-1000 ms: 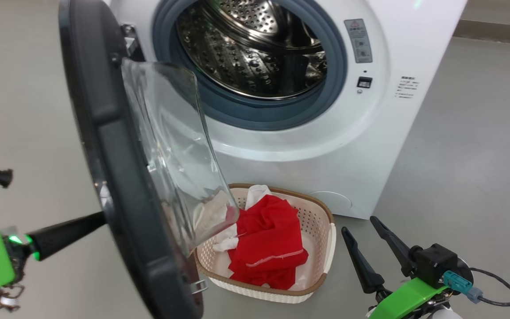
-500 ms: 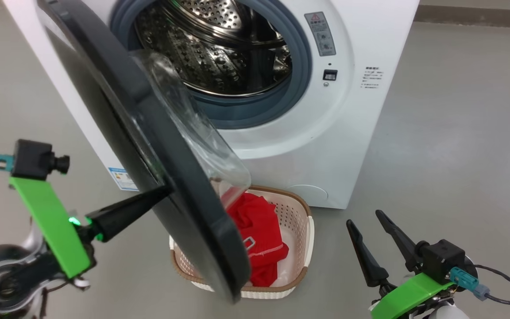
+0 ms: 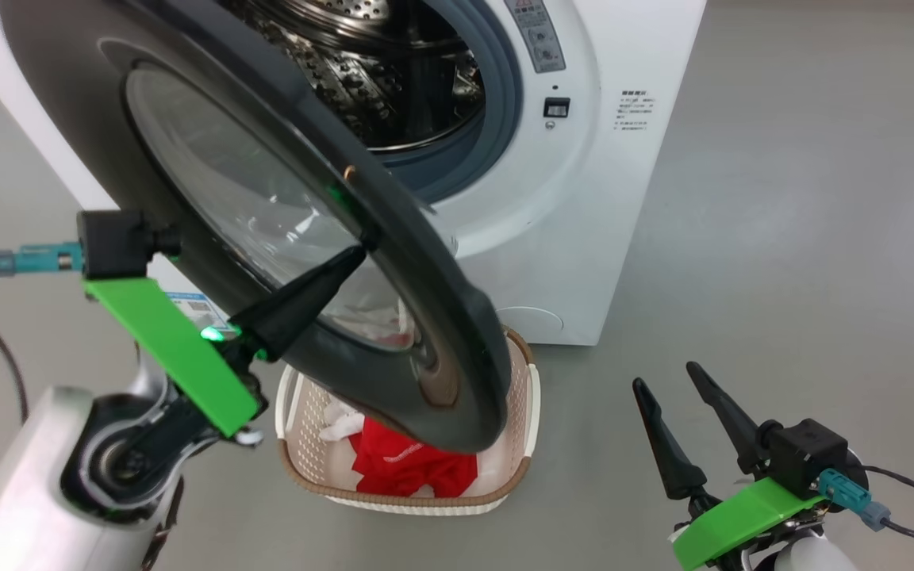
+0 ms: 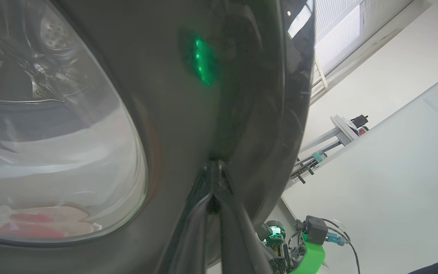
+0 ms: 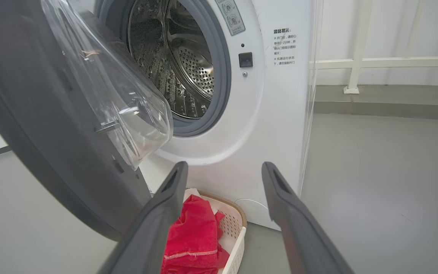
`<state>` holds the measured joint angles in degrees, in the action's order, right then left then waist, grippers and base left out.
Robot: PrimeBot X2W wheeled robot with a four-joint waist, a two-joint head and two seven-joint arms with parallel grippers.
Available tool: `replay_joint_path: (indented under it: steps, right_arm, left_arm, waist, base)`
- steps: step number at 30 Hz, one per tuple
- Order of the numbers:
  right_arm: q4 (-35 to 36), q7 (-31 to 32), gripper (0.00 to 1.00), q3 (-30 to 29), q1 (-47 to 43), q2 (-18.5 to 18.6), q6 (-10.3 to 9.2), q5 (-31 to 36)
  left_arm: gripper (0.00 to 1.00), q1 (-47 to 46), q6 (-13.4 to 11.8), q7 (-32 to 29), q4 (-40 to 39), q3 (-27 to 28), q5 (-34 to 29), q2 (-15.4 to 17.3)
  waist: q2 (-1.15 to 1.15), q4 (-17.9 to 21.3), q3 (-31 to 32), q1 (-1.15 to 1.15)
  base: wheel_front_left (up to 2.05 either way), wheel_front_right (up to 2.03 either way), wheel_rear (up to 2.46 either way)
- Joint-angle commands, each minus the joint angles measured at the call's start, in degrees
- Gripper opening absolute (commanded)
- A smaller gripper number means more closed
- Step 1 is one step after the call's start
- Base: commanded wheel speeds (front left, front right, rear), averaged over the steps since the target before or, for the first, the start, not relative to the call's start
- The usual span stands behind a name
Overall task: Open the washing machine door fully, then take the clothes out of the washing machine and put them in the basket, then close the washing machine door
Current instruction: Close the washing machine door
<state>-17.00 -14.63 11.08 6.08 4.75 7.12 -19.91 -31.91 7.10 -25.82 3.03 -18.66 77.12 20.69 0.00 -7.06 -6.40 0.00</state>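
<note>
Left gripper (image 3: 355, 254), fingers pinched together, holding nothing, tip against outer face of large round black-rimmed glass door (image 3: 449, 333), half-swung; big white front-loading washing machine (image 3: 584, 198) lies straight beyond. Right gripper (image 3: 666, 376), spread wide, empty, farther off. Bright red clothes (image 3: 401, 469) lie in cream perforated basket (image 3: 527, 396) beneath door.

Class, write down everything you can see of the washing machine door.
The washing machine door is large and round, with a wide glossy black rim and a bulging clear glass bowl at its centre. It stands partly open, swung out from the washing machine on the head view's left and not latched. In that view its lower edge overlaps the basket on the floor. The shut left gripper presses its tip against the outer rim.
</note>
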Motion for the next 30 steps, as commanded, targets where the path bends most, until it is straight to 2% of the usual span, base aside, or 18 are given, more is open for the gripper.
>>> replay_joint_path:
  steps: [1,8,18,24,30]
  right_arm:
    - [1.7,-0.4,1.0,0.6,2.2,-0.3,0.36,0.7]
    - [2.0,-0.4,1.0,0.5,3.8,-0.6,0.36,1.1]
    - [2.4,-0.4,1.0,-0.1,5.5,-1.0,0.36,1.5]
    - [2.5,-0.4,1.0,0.0,6.2,-1.2,0.36,1.6]
    - [2.5,-0.4,1.0,0.6,7.1,-1.5,0.36,1.4]
  left_arm:
    - [0.0,-4.2,0.4,2.3,-0.6,1.1,0.2,0.9]
    - [0.0,-9.7,0.4,11.0,3.8,-3.2,2.3,0.2]
    - [0.0,-15.9,0.4,20.6,8.7,-6.4,4.0,1.6]
    - [0.0,-19.7,0.4,24.3,11.8,-8.4,5.3,2.1]
    - [0.0,-22.6,0.4,25.6,15.0,-9.9,6.4,3.2]
  waist:
    - [0.0,0.5,-0.7,0.0]
    - [0.0,2.6,-2.7,0.0]
    - [0.0,5.6,-5.6,0.0]
    - [0.0,7.5,-6.9,0.0]
    - [0.0,9.6,-8.0,0.0]
  base:
    - [0.0,0.0,0.0]
    - [0.0,0.0,0.0]
    - [0.0,0.0,0.0]
    - [0.0,0.0,0.0]
    - [0.0,0.0,0.0]
